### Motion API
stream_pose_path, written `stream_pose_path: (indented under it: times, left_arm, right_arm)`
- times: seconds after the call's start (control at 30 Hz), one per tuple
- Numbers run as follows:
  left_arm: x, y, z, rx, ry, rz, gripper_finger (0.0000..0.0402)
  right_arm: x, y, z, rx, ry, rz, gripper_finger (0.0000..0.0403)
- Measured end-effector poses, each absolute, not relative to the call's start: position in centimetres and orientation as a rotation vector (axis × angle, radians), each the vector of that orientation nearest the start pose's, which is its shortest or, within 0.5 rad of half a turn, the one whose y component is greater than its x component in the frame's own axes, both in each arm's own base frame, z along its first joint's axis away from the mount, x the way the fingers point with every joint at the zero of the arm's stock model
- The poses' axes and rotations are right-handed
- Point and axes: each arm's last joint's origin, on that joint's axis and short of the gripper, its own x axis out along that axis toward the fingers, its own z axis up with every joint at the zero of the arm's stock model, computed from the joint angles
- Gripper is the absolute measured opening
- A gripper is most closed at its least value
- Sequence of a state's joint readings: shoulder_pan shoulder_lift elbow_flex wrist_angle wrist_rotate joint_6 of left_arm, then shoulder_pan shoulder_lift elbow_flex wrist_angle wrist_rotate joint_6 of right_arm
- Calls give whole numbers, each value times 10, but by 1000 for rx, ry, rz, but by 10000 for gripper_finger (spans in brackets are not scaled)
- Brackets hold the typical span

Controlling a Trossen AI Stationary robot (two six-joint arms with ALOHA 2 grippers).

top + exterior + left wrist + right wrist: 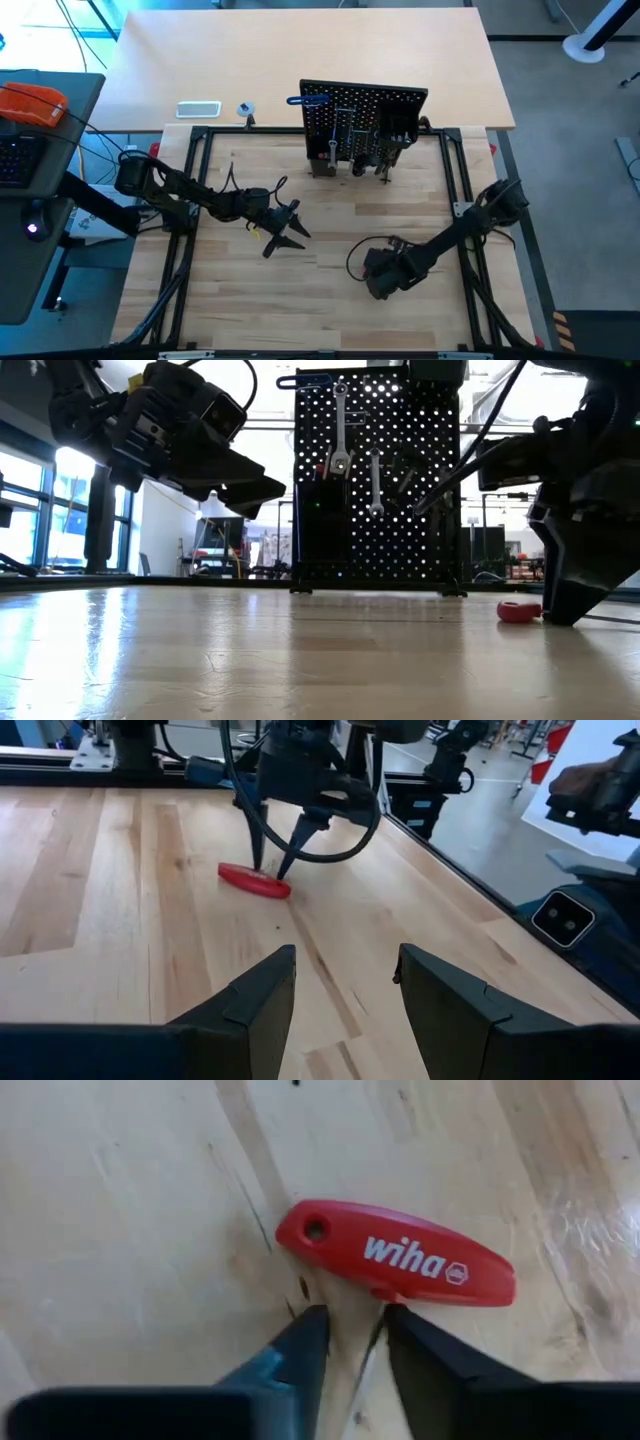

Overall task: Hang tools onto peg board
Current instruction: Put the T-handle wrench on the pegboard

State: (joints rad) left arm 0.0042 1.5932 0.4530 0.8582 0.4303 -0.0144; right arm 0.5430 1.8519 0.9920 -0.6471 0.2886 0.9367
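A red T-handle tool (400,1262) lies flat on the wooden table, seen also in the low view (518,611) and the left wrist view (255,882). My right gripper (352,1330) points down over it, open by a narrow gap, with one fingertip on each side of the spot where the shaft leaves the handle. My left gripper (345,990) hangs open and empty above the table's left-centre (288,230). The peg board (365,120) stands upright at the far edge. On it hang two silver wrenches (340,430) (375,485) and a blue-handled key (310,100). My right gripper comes from above, slanting down, and its fingertips (305,1330) stand at the middle of the red handle's long side (385,1293). Whether they touch the handle or its shaft, I cannot tell. The handle lies flat on the table.
A white tray (198,109) and a small tape roll (245,109) lie behind the black frame (200,135) at the far left. The frame's rails run along the table's sides. Bare wood lies between the two arms and in front of the peg board.
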Motion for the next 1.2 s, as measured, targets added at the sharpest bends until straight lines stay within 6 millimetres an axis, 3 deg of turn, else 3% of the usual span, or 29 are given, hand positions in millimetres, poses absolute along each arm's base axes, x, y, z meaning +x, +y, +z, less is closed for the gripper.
stream_pose_path:
  times: [0.1,0.17,0.37,0.53,0.83,1.2]
  left_arm:
    - [273,-12,144,-79,279,-412,172]
    - [273,-12,144,-77,279,-402,172]
    - [274,-13,144,-69,277,-347,172]
    - [275,-16,146,-54,258,-300,172]
    - [276,-18,152,-46,195,-304,172]
    - [277,-19,161,-15,90,-307,172]
  right_arm:
    - [266,151,115,184,1303,-425,38]
    - [266,151,115,184,1307,-410,12]
    - [269,154,121,165,1299,-435,4]
    - [278,155,139,31,1248,-511,2]
    - [292,161,176,-61,1152,-549,1]
    - [292,159,219,-128,967,-619,0]
